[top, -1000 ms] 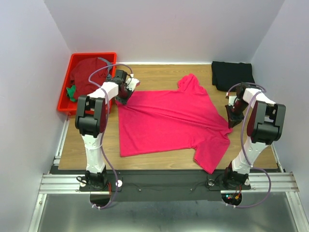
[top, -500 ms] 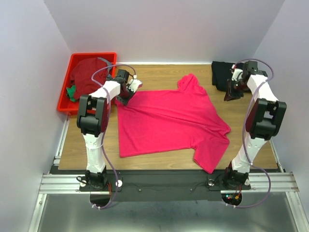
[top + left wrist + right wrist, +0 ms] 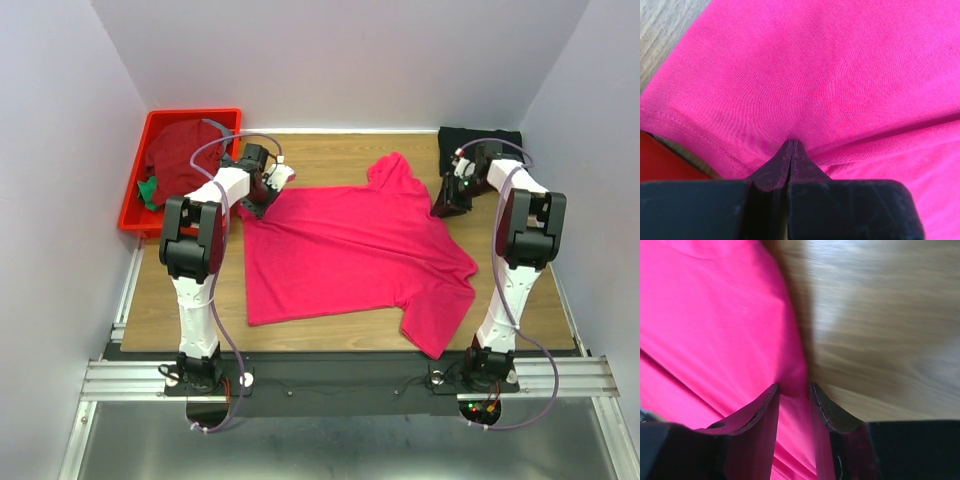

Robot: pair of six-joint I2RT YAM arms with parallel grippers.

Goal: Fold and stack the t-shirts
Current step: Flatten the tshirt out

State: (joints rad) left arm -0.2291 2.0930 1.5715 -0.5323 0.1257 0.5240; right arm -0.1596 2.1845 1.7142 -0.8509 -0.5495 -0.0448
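The pink-red t-shirt (image 3: 350, 250) lies unfolded and spread flat across the middle of the table (image 3: 330, 150), set at a slight slant. Its hem faces left and its shoulders face right. One short sleeve points to the far edge and the other to the near right. Shallow creases run across the body.

The black t-shirt (image 3: 485, 150) lies folded in a compact block at the far right corner, apart from the pink-red one.

The dark red t-shirt (image 3: 185, 150) lies bunched inside the red bin (image 3: 135, 215) at the far left. The green t-shirt (image 3: 148, 190) shows as a small crumpled patch at its near left side.
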